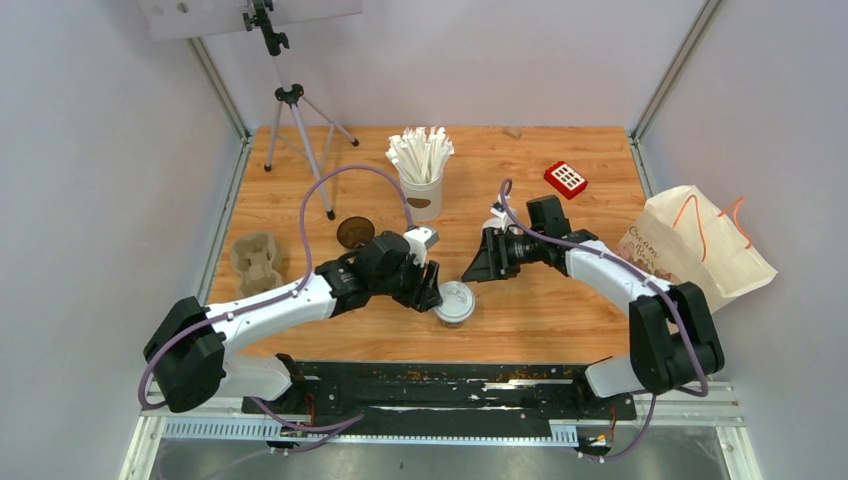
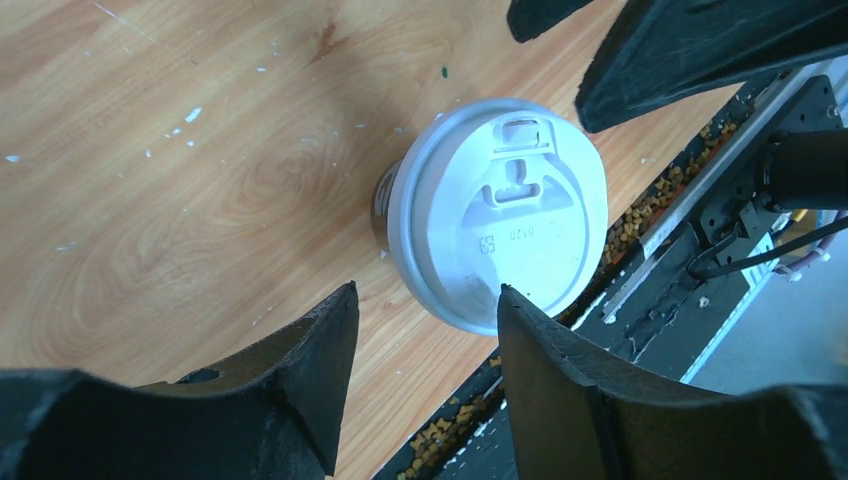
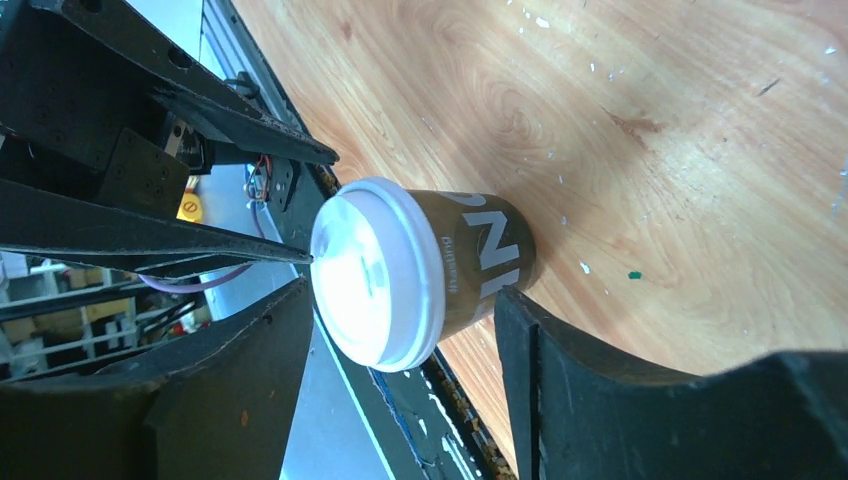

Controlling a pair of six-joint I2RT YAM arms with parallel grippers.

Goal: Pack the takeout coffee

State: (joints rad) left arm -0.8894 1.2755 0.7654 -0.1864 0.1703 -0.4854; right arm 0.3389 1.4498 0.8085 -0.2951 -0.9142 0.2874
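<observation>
First, at the far left of the wooden table [image 1: 560,310], a beige moulded-pulp cup carrier [image 1: 257,262] lay close to the edge. A grey camera tripod [image 1: 290,110] stood behind it. To the right, an open-topped dark brown paper cup [image 1: 355,232] stood upright just behind the left arm's wrist.

The left gripper [image 1: 430,290] reached in low from the left, its jaws apart and holding nothing. Toward the back, a white cup of white paper-wrapped sticks [image 1: 422,175] stood well apart from both arms.

The small dark brown paper cup with a round white plastic lid [image 1: 455,302] stood upright near the table's front edge. It was between the two grippers and just beside the left one. In the left wrist view the two black fingers [image 2: 310,370] framed the lid from the near side. One fingertip overlapped the lid's rim, though whether it touched could not be told. The right wrist view showed white lettering on the cup's side.

The right gripper [image 1: 480,262] sat behind and to the right of that cup, near but apart from it. Its jaws were likewise spread, with nothing clamped between them.

Farther right, a small red gridded block [image 1: 566,179] lay near the back. A beige paper bag with orange handles [image 1: 700,245] rested at the table's right edge.
</observation>
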